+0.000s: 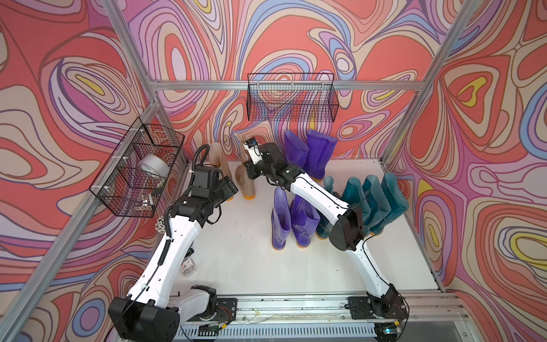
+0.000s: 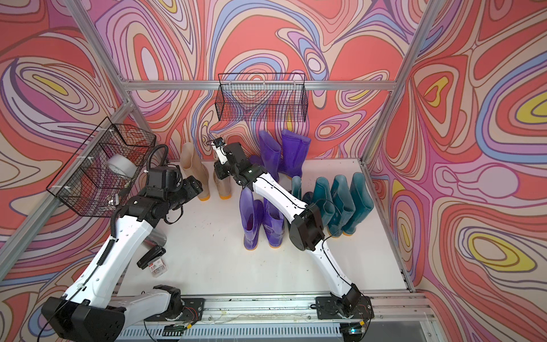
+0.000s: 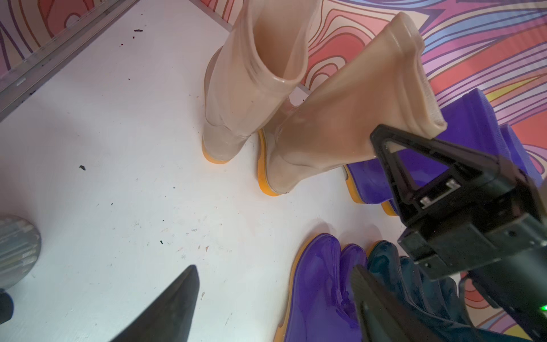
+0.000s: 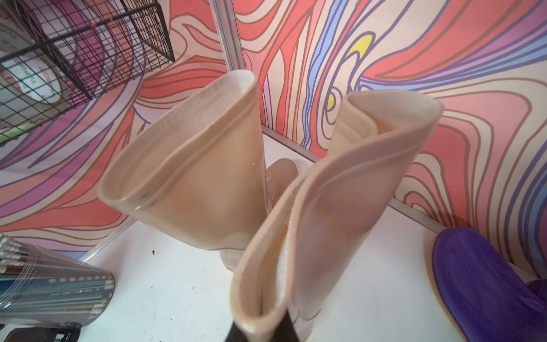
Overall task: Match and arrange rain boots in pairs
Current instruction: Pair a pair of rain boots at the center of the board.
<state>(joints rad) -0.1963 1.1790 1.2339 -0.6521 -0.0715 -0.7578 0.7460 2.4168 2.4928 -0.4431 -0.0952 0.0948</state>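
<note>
In both top views the right gripper (image 1: pixel 251 171) reaches to the far left part of the white table (image 1: pixel 236 260). It is clamped on the top edge of the held beige boot (image 1: pixel 245 180), pressing the cuff flat. The second beige boot (image 1: pixel 217 158) stands just to its left, close to the far wall. The left gripper (image 1: pixel 231 188) hovers just in front of that boot with its jaws spread and nothing in them. The far purple pair (image 1: pixel 309 154) stands against the far wall, right of the beige ones. The near purple pair (image 1: pixel 291 222) stands mid-table, partly under the right arm. Four teal boots (image 1: pixel 373 195) form a row on the right side.

In the left wrist view the left gripper's fingers (image 3: pixel 177 305) stand wide apart over bare table. Beyond them the right gripper (image 3: pixel 379 139) pinches the cuff of the held beige boot (image 3: pixel 334 127). That boot leans with its orange sole down at the table. The second beige boot (image 3: pixel 251 74) stands upright just beside it. Toes of the near purple pair (image 3: pixel 319 281) and several of the teal boots (image 3: pixel 384 260) also show.

In the right wrist view the right gripper's fingers (image 4: pixel 285 330) squeeze the folded cuff of the held beige boot (image 4: pixel 340 192). The second beige boot (image 4: pixel 189 177) gapes open beside it. A pencil cup (image 4: pixel 56 290) stands on the table, and the side basket (image 4: pixel 88 44) holds a tape roll (image 4: pixel 38 77).
</note>
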